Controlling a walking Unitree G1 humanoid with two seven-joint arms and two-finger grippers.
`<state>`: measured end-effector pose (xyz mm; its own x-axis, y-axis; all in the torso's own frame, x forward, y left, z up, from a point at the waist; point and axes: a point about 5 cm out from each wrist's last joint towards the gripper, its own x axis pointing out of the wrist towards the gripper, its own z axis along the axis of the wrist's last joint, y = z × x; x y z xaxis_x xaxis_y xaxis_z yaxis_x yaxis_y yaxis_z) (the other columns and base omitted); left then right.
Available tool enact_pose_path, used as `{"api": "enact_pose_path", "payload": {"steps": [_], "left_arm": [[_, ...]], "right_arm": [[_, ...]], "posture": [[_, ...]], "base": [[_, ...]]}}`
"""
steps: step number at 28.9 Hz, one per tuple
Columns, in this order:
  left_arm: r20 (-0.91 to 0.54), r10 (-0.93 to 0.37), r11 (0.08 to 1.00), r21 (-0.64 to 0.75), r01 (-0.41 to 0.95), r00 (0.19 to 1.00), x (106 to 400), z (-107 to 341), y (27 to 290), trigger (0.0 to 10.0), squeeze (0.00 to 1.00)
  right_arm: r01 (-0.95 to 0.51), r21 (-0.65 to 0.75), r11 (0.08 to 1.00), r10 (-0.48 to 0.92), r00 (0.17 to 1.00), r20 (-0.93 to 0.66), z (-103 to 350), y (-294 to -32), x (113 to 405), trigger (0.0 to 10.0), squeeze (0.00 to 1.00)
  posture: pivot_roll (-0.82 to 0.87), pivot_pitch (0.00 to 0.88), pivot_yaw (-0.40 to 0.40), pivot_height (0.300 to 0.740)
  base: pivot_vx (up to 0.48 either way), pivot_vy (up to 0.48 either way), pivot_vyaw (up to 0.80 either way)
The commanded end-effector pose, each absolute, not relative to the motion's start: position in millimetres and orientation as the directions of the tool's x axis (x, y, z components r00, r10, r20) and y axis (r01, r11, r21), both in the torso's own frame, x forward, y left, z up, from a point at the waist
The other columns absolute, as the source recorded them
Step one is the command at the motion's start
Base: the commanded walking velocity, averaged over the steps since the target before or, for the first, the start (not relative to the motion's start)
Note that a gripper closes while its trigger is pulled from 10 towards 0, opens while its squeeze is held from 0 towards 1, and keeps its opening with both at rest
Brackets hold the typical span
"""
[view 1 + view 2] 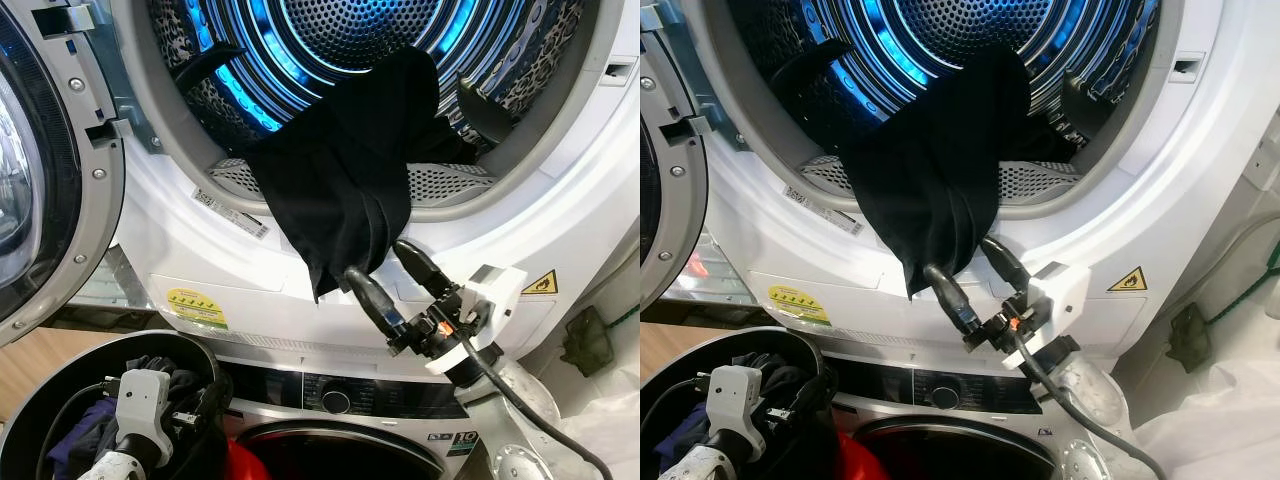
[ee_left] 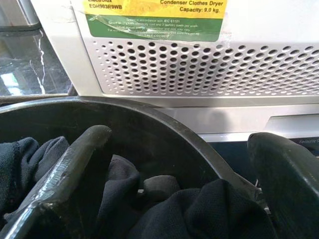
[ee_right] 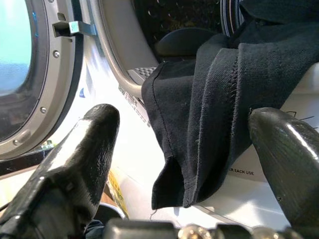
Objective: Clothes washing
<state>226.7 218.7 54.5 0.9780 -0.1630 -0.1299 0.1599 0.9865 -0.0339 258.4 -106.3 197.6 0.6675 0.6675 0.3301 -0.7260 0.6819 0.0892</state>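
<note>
Black garment (image 1: pixel 345 180) lay half in the dryer drum (image 1: pixel 350 40), its lower part draped out over the door rim (image 1: pixel 230 215) and hanging down the white front panel. I judged it soft, limp and light; likely to slide off the rim if tugged unevenly. The best hold looked to be the bunched hanging hem, where the folds stack up and give some thickness.

Right gripper (image 1: pixel 390 265) sat just below that hem, fingers spread, the cloth's tip between them but not pinched; in the right wrist view the hem hung between the two fingers (image 3: pixel 79 149).

Left gripper (image 2: pixel 179 164) hovered low over the black laundry basket (image 1: pixel 60 365), fingers apart, holding nothing. The basket held dark clothes (image 2: pixel 209 209). The drum held the rest of the garment. Dryer door (image 1: pixel 40 180) stood open at left.
</note>
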Motion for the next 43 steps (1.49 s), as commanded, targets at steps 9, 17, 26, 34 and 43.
{"api": "enact_pose_path", "payload": {"steps": [9,17,26,34,43], "left_arm": [[-0.137,-0.168,0.986,-0.020,0.167,0.976,225.3,53.6,218.6,10.0,0.00],[-0.137,-0.167,0.986,-0.019,0.166,0.976,224.2,53.7,219.2,10.0,0.00],[-0.145,-0.165,0.986,-0.019,0.164,0.976,222.3,52.4,220.4,10.0,0.00],[-0.138,-0.165,0.986,-0.016,0.165,0.977,226.7,54.1,219.7,10.0,0.00],[-0.134,-0.158,0.987,-0.019,0.157,0.978,228.4,54.1,218.5,10.0,0.00]], "right_arm": [[-0.616,-0.006,0.788,0.591,0.753,0.290,199.7,-100.4,273.3,10.0,0.00],[-0.617,-0.046,0.786,0.605,0.752,0.260,194.6,-95.5,271.7,10.0,0.00],[-0.605,-0.075,0.793,0.606,0.769,0.205,184.0,-89.0,271.0,0.0,0.00],[-0.577,-0.091,0.812,0.583,0.795,0.167,177.3,-81.1,273.8,0.0,0.00],[-0.586,-0.098,0.804,0.594,0.787,0.168,179.5,-77.8,276.1,0.0,0.00]], "posture": [[0.07,0.000,0.052,0.740],[0.07,0.000,0.054,0.740],[0.07,0.000,0.059,0.740],[0.07,0.000,0.059,0.740],[0.06,0.000,0.057,0.740]], "base": [[0.000,0.000,0.00],[0.000,0.000,0.00],[0.000,0.000,0.00],[0.000,0.000,0.00],[0.000,0.000,0.00]]}}
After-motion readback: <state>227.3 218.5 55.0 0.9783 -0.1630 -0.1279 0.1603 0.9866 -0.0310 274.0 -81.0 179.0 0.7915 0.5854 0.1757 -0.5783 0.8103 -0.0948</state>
